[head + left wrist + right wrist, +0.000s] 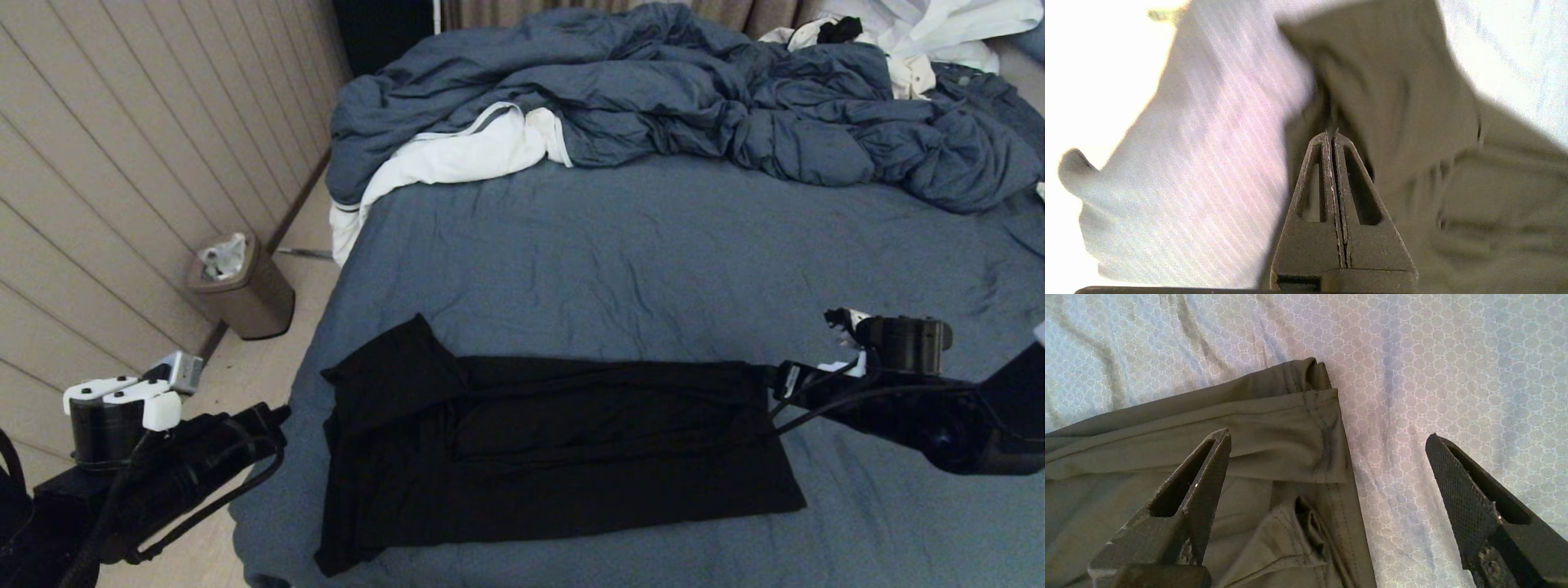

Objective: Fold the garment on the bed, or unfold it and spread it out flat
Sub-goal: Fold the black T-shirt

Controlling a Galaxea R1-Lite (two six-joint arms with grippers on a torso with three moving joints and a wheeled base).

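The left tool (pixel 1331 134), pinched together on nothing, hung off the bed (pixel 571 245) at eight o'clock, seemingly moving toward the garment. The garment (pixel 555 457), partly folded, lay across the near sheet. At three o'clock the right tool (pixel 1327 437) gaped wide over its hem corner, likely lining up a grasp.

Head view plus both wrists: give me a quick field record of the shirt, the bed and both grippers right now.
garment: black T-shirt, folded lengthwise, lying flat, print not visible
bed: slate-blue sheet, garment near its front edge
left gripper: shut, empty, off the bed's left side
right gripper: open, over the garment's right end, one finger over cloth, one over sheet
duvet: bunched at the far end
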